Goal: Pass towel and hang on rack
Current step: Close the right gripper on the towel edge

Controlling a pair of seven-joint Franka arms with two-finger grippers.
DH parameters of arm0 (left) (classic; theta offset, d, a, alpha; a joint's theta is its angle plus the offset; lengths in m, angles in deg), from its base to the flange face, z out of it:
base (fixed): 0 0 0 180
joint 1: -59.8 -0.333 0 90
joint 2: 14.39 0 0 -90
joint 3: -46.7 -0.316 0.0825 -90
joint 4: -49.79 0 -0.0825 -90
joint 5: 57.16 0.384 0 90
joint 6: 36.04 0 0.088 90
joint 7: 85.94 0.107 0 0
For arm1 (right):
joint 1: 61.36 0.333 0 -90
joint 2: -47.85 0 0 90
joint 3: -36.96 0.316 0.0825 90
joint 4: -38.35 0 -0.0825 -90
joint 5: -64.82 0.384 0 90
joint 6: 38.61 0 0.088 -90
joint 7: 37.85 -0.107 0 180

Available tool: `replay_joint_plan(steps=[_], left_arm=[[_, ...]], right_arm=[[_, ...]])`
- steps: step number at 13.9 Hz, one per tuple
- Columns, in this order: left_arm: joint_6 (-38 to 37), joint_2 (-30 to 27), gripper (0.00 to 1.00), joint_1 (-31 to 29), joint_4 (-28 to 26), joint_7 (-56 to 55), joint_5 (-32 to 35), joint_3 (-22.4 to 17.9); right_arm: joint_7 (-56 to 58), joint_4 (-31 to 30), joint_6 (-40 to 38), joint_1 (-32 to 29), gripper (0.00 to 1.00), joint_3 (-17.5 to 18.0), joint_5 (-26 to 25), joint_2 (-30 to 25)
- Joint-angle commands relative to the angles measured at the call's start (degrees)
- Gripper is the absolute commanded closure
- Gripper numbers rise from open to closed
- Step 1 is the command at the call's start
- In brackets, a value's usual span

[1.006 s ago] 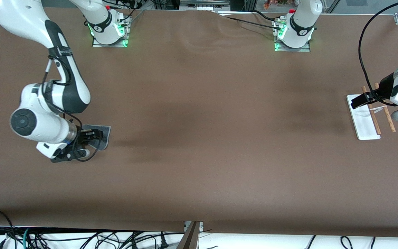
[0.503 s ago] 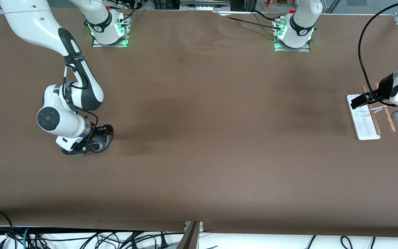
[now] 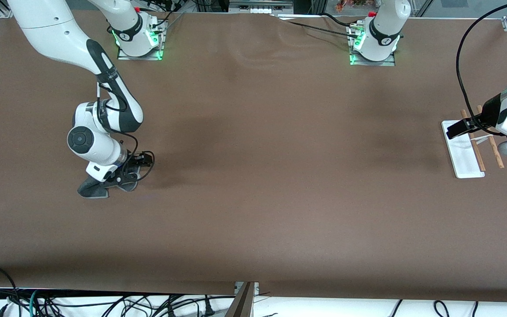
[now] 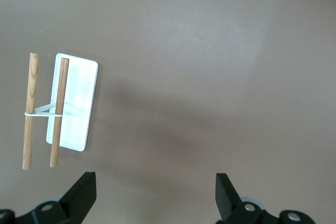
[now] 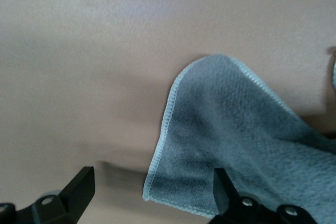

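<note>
step in hand: first pick-up, towel not yet grasped. towel (image 5: 247, 145) flat on table (image 3: 253, 198) at right arm's end, partly under right gripper (image 5: 152, 195). its jaws apart, low over towel, one finger (image 5: 223, 190) over cloth near edge. left gripper (image 4: 155, 192) waits over rack (image 4: 71, 100), jaws apart, nothing between. next move, i judge: lower, pinch towel edge, lift, carry to middle for pass.

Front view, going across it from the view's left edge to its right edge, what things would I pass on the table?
Towel under the right gripper → long stretch of bare table → rack, with the left gripper waiting over it.
</note>
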Motion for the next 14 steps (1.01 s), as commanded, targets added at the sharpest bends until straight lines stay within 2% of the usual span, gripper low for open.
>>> replay_joint_plan(steps=[1, 3, 4, 7, 9, 11, 12, 14], left_arm=[[-0.59, 0.37, 0.00, -0.29, 1.13, 1.34, -0.47, -0.01], [-0.33, 0.46, 0.00, -0.29, 1.13, 1.34, -0.56, -0.01], [-0.33, 0.72, 0.00, -0.29, 1.22, 1.34, -0.56, -0.01], [-0.24, 0.72, 0.00, -0.20, 1.31, 1.34, -0.56, 0.07], [-0.42, 0.81, 0.00, -0.12, 1.31, 0.99, -0.65, 0.25], [-0.59, 0.72, 0.00, -0.20, 1.31, 1.33, -0.65, 0.16], [-0.59, 0.81, 0.00, -0.03, 1.22, 0.81, -0.65, 0.34], [-0.59, 0.90, 0.00, -0.20, 1.31, 1.86, -0.82, 0.43]], right_arm=[[-0.85, -3.11, 1.67, 0.35, 0.04, -0.09, -0.28, -1.92], [-0.85, -3.29, 1.58, 0.35, 0.34, -0.09, -0.28, -1.83], [-0.85, -3.29, 1.58, 0.26, 0.45, -0.18, -0.28, -1.74], [-0.76, -3.20, 1.67, 0.00, 0.51, -0.27, -0.20, -0.95], [-0.76, -3.03, 1.58, 0.00, 0.77, -0.27, -0.20, -0.95], [-0.50, -2.59, 1.15, 0.00, 0.96, -0.27, -0.20, -1.39], [-0.32, -1.98, 1.14, 0.00, 0.99, -0.27, -0.20, -1.91], [-0.23, -0.48, -0.16, -0.09, 1.00, -0.45, -0.20, -4.10]])
